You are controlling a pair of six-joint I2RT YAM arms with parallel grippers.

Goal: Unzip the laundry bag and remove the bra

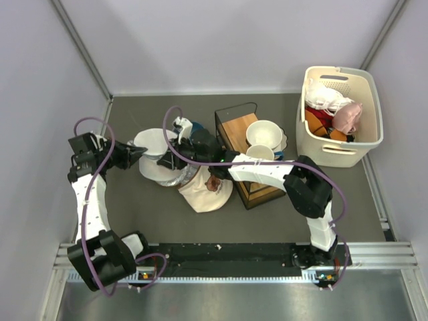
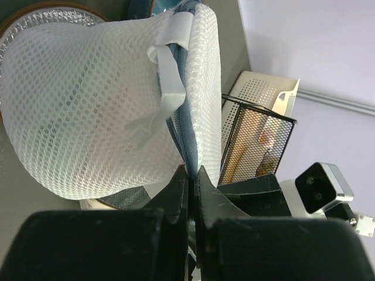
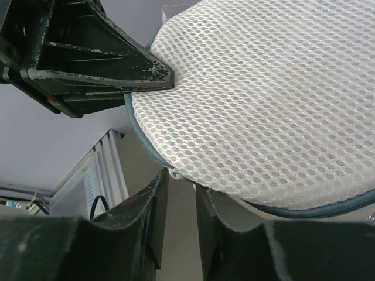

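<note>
The white mesh laundry bag (image 1: pixel 152 142) is held up left of centre above the table. My left gripper (image 1: pixel 142 154) comes at it from the left. In the left wrist view this gripper (image 2: pixel 191 171) is shut on the bag's (image 2: pixel 88 105) blue zipper seam (image 2: pixel 188 134). My right gripper (image 1: pixel 168 159) reaches across from the right. Its jaws (image 3: pixel 181 178) stand a little apart under the bag (image 3: pixel 263 99), with the small white zipper pull (image 3: pixel 177 174) at their tips. The left gripper's fingers (image 3: pixel 117 70) pinch the bag's rim above. The bra is hidden; the mesh shows no clear shape inside.
A cream cloth with a brown mark (image 1: pixel 207 190) lies below the bag. It is part of an open bag with a silvery lining. A black wire rack (image 1: pixel 244 160) with white bowls (image 1: pixel 263 134) stands right of centre. A beige basket (image 1: pixel 371 114) of garments is far right.
</note>
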